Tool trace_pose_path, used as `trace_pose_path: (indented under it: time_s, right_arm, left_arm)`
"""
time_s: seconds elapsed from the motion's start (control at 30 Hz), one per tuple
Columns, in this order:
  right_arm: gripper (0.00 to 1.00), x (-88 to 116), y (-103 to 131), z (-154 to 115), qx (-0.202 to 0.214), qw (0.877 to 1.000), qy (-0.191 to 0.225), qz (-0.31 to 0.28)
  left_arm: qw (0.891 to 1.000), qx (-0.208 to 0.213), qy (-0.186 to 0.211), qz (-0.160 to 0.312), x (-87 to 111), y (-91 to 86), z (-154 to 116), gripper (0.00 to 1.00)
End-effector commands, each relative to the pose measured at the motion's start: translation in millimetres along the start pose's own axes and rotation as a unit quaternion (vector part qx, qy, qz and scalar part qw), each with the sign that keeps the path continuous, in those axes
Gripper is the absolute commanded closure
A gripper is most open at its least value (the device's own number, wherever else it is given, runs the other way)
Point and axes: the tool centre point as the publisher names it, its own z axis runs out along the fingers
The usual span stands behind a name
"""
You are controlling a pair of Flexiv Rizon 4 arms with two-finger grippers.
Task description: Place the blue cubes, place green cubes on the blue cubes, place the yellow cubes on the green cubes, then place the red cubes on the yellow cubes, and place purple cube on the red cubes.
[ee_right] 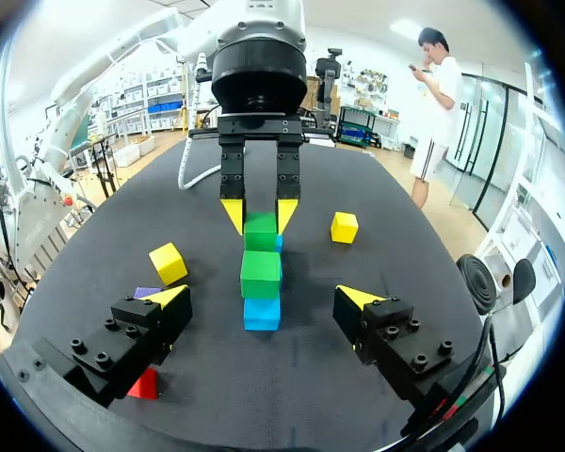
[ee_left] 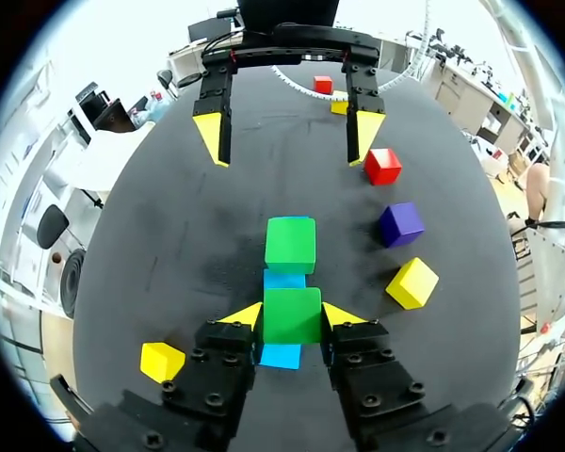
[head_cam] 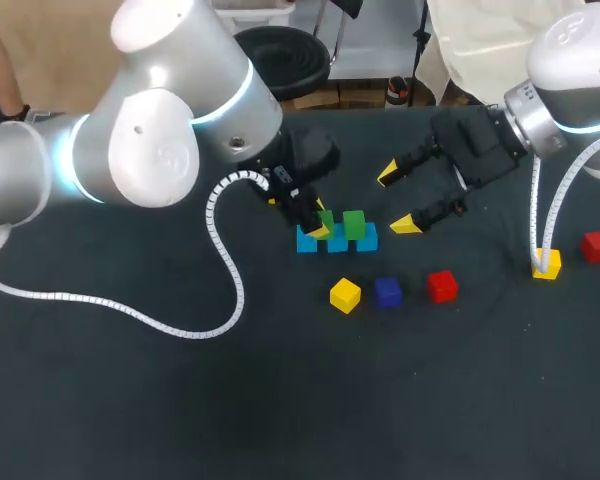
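Observation:
Three blue cubes (head_cam: 367,238) lie in a row at mid table. My left gripper (head_cam: 317,224) (ee_left: 292,315) is shut on a green cube (ee_left: 292,314) right over the gap between the leftmost and middle blue cubes. Whether that cube rests on them I cannot tell. A second green cube (head_cam: 354,224) (ee_left: 290,243) sits across the middle and rightmost blue ones. My right gripper (head_cam: 398,200) (ee_right: 264,299) hangs open just right of the row. In front lie a yellow cube (head_cam: 345,295), the purple cube (head_cam: 387,291) and a red cube (head_cam: 441,286).
Another yellow cube (head_cam: 547,265) and a red cube (head_cam: 597,246) lie at the far right, by the right arm's white coiled cable (head_cam: 537,215). One more yellow cube (ee_left: 162,361) sits beside my left gripper. The left arm's coiled cable (head_cam: 130,310) trails over the table's left.

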Motion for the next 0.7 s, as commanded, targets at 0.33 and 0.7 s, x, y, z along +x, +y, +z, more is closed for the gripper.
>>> trace_pose_path:
  time_s: [0.33, 0.7]
  right_arm:
    - [0.0, -0.1, 1.1, -0.5, 0.001, 1.0, 0.0, 0.0]
    - [0.0, -0.1, 1.1, -0.5, 0.001, 1.0, 0.0, 0.0]
  left_arm:
    - [1.0, 0.001, 0.0, -0.002, 1.3, 0.1, 3.0, 1.0]
    - [1.0, -0.004, -0.001, -0.002, 0.8, 2.7, 0.2, 1.0]
